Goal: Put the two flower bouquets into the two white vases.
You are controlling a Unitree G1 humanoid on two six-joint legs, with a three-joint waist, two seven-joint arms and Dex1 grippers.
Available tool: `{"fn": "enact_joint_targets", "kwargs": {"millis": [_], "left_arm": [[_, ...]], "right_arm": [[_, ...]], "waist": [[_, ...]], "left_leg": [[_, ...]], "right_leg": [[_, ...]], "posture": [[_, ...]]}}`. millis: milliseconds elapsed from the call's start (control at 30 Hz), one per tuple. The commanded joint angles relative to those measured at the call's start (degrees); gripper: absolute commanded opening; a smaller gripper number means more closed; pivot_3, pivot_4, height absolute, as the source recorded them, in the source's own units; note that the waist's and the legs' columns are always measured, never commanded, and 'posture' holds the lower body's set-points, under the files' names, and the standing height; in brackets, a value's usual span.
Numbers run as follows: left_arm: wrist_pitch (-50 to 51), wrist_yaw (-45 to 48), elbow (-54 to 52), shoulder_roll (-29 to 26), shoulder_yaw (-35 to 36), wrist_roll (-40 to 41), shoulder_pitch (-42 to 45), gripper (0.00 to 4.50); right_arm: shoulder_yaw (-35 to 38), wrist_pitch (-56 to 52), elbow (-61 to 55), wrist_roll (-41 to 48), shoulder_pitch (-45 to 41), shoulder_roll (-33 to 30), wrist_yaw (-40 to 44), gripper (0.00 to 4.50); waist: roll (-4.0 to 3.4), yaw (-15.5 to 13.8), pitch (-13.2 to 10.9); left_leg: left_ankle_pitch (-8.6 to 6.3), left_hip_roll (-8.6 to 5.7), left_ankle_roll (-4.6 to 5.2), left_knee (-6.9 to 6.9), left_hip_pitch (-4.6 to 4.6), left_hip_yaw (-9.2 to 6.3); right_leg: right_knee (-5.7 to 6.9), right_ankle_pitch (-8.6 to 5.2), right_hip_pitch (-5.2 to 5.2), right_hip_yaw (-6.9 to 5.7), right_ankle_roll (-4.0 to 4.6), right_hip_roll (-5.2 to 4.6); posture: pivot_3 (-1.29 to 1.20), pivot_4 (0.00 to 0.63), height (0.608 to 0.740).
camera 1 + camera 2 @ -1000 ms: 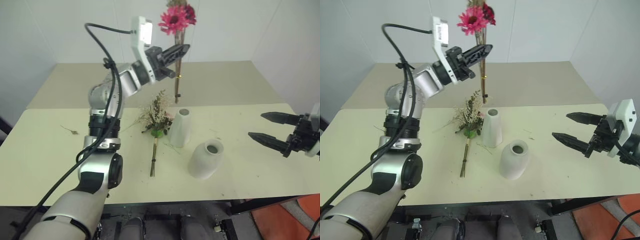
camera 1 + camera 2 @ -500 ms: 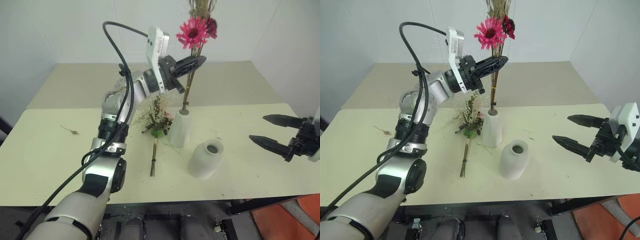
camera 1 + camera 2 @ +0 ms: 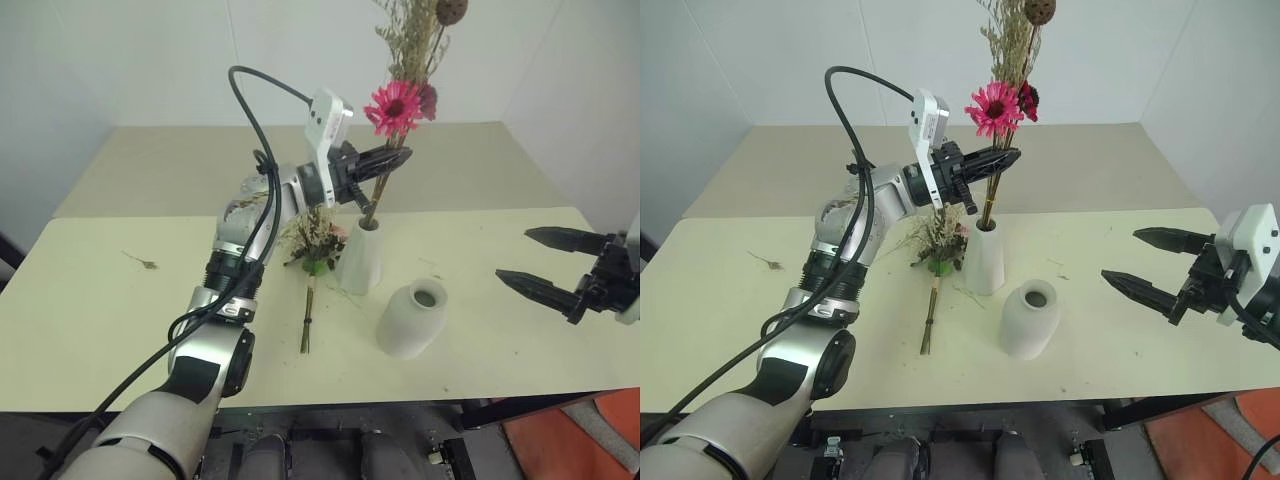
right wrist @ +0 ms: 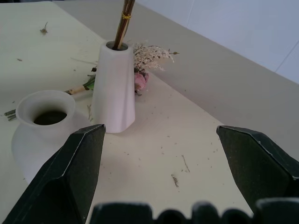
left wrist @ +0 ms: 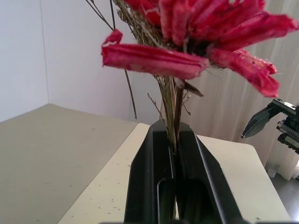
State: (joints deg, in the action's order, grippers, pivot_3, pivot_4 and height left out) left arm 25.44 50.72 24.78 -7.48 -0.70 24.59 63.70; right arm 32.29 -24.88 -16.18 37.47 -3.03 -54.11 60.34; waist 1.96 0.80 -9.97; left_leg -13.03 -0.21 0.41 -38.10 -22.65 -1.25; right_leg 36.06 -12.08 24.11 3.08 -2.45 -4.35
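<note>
Daisy bouquet (image 3: 398,104) stems already sit in the tall vase (image 3: 361,256) mouth, clamped by the left gripper (image 3: 392,163), while the rose bouquet (image 3: 314,240) lies at its nine o'clock, rounded vase (image 3: 412,320) empty, right gripper (image 3: 545,262) spread.

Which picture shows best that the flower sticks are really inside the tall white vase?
The right wrist view: the stems plainly go down into the mouth of the tall vase. The eye views show the whole vase from farther off, stems entering its top. The left wrist view shows stems and pink daisy.
</note>
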Motion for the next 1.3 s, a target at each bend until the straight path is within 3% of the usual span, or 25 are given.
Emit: {"fn": "enact_joint_targets", "kwargs": {"millis": [33,200,467,667,833,1033,1300], "left_arm": [[0.0,0.8,-1.9,-0.4,-1.2,-0.8,-0.9,0.52],[2.9,-0.1,-7.4,-2.1,-1.5,-0.3,-4.3,1.92],[15.2,-3.2,-24.5,-12.8,-0.4,1.0,-14.8,4.41],[30.2,-8.9,-30.3,-20.0,1.0,1.9,-16.8,4.49],[50.8,-15.1,-28.8,-23.2,-3.9,0.6,-12.2,4.49],[65.4,-21.2,-24.7,-18.0,-8.2,-0.6,-9.6,4.49],[65.7,-28.3,-19.7,-10.5,-11.5,-4.4,-9.6,4.49]], "right_arm": [[2.2,-0.1,-1.6,1.5,0.2,0.3,-0.8,4.5],[2.0,0.0,-1.9,1.3,0.7,0.5,-1.0,4.5],[0.9,0.9,-0.9,0.3,0.6,0.4,-0.6,4.5],[-1.0,1.6,1.0,-0.4,-0.9,-0.1,0.7,4.5],[-4.3,2.9,3.9,-1.6,-4.2,-0.9,3.0,4.5],[-7.3,4.2,6.8,-2.6,-8.1,-1.7,5.9,4.5],[-8.1,4.0,6.2,-2.4,-9.4,-1.6,6.2,4.5]], "waist": [[0.0,0.0,0.0],[0.0,0.1,0.0],[-0.03,0.2,0.0],[-0.03,0.0,0.0],[-0.02,0.0,0.0],[-0.02,0.0,0.0],[-0.02,0.1,0.0]], "left_leg": [[0.0,0.0,0.0,0.0,0.0,0.0],[0.0,0.01,0.0,0.0,0.0,0.0],[0.0,0.05,0.0,0.0,0.06,-0.01],[0.0,0.05,0.01,-0.01,0.07,-0.02],[0.0,0.04,0.01,-0.01,0.12,-0.03],[0.0,0.02,0.0,-0.01,0.09,-0.03],[0.0,0.02,0.0,-0.01,0.08,-0.03]], "right_leg": [[0.0,0.0,0.0,0.0,0.0,0.0],[0.01,0.0,0.02,0.01,0.0,0.01],[0.06,0.01,0.0,0.05,0.01,0.03],[0.04,0.0,-0.02,0.03,0.0,0.02],[0.05,-0.02,-0.07,0.01,-0.02,0.04],[0.03,-0.05,-0.04,0.01,-0.07,0.02],[0.05,-0.01,-0.03,0.02,0.0,0.02]], "posture": [[0.0,0.15,0.74],[0.0,0.15,0.74],[0.0,0.15,0.74],[0.0,0.15,0.74],[0.0,0.15,0.74],[0.0,0.15,0.74],[0.0,0.15,0.74]]}}
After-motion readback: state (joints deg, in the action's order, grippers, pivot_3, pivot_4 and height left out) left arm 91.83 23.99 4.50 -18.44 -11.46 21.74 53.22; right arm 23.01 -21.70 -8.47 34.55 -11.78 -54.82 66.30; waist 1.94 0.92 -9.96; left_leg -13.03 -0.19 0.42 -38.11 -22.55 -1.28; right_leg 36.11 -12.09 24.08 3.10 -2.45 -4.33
